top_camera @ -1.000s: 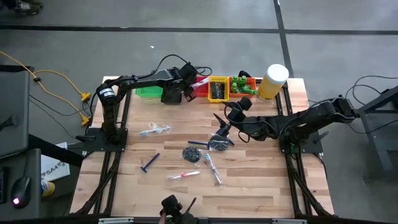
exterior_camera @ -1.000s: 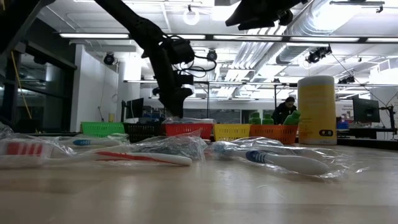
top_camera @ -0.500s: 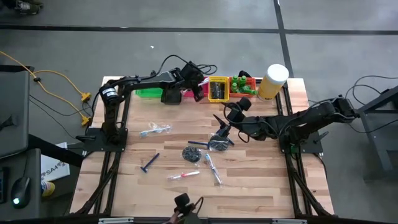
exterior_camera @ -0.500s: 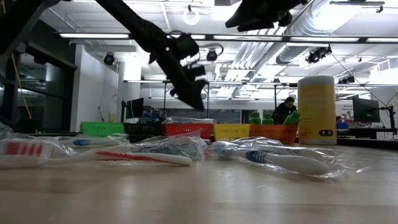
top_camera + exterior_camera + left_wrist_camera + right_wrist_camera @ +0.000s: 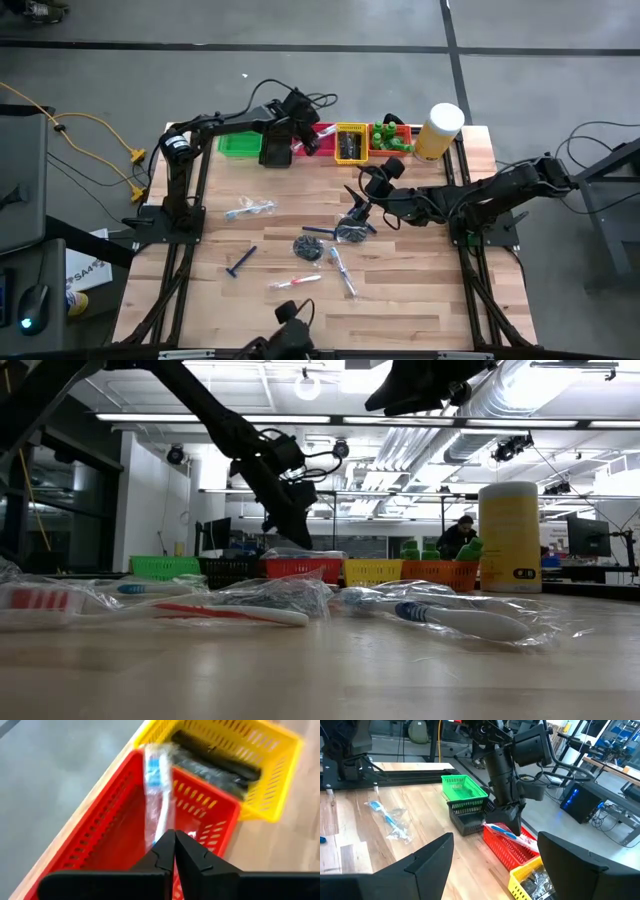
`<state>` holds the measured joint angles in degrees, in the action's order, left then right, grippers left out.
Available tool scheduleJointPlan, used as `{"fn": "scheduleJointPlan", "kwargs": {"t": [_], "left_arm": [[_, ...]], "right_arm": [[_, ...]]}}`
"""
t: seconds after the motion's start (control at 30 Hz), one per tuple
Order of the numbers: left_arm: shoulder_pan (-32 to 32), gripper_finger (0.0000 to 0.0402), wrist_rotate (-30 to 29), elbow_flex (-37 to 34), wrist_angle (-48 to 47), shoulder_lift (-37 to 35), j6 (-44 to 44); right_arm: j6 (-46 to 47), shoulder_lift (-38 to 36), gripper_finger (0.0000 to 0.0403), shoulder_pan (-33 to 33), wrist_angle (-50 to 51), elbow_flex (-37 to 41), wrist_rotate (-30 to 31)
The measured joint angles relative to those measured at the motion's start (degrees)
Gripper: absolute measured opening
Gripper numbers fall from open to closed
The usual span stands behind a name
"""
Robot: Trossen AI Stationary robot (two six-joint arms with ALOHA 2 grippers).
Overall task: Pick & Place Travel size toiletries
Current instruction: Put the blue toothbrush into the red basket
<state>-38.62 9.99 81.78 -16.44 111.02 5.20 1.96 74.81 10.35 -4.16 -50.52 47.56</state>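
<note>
My left gripper (image 5: pixel 306 140) hangs shut just over the red bin (image 5: pixel 324 147) at the table's far edge. A clear-wrapped blue-and-white toothbrush (image 5: pixel 156 795) lies slanted in that bin, its head end up on the rim; it also shows as the toothbrush (image 5: pixel 501 832) under the left fingers. My right gripper (image 5: pixel 356 203) stands open above the table's middle, over a clear-wrapped piece (image 5: pixel 350 230). More toiletries lie on the wood: a wrapped toothbrush (image 5: pixel 248 208), a dark disc (image 5: pixel 308 247), a pink toothbrush (image 5: pixel 296 283) and a blue toothbrush (image 5: pixel 343 271).
A row of bins lines the far edge: green bin (image 5: pixel 238 147), black bin (image 5: pixel 274 152), yellow bin (image 5: pixel 350 143) with black combs, orange bin (image 5: pixel 392 138) with green bottles. A pale-yellow cylinder (image 5: pixel 440 130) stands at the far right. A blue piece (image 5: pixel 240 262) lies near the left.
My left gripper has shut its fingers above the red bin, after swinging a little toward the table's right and back. The wrapped toothbrush stays lying in the red bin. My right arm has kept still.
</note>
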Motion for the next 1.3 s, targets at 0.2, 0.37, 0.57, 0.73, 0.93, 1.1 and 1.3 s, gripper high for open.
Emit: {"fn": "scheduleJointPlan", "kwargs": {"t": [0.2, 0.37, 0.57, 0.73, 0.93, 1.1, 1.3], "left_arm": [[-0.02, 0.0002, 0.70, 0.02, 0.61, 0.00, 2.07], [0.01, 0.0002, 6.69, 0.05, 3.58, -0.02, 4.35], [-0.17, 0.0001, 1.76, -0.03, 0.91, 0.90, 4.14], [-0.02, 0.0001, -4.79, 0.03, -2.43, 1.33, 4.79], [0.09, 0.0000, -8.77, 0.04, -4.27, 1.44, 3.59], [0.26, 0.0000, -5.00, 0.04, -3.97, 1.23, 3.35], [1.67, 0.0000, -6.43, 2.14, -2.25, 0.73, 5.31]], "right_arm": [[0.00, 0.00, 0.0281, 0.00, 0.08, 0.00, 0.01], [-0.01, 0.00, 0.0281, -0.68, 0.31, 0.00, -0.01], [0.02, 0.00, 0.0281, -1.79, 0.21, 0.00, -0.10], [1.24, 0.00, 0.0281, -2.20, 0.18, 0.00, -1.48], [1.38, 0.00, 0.0281, -2.23, 0.17, 0.00, -1.63], [1.38, 0.00, 0.0281, -2.23, 0.11, 0.00, -1.65], [1.37, 0.00, 0.0281, -2.23, 0.17, 0.00, -1.67]]}}
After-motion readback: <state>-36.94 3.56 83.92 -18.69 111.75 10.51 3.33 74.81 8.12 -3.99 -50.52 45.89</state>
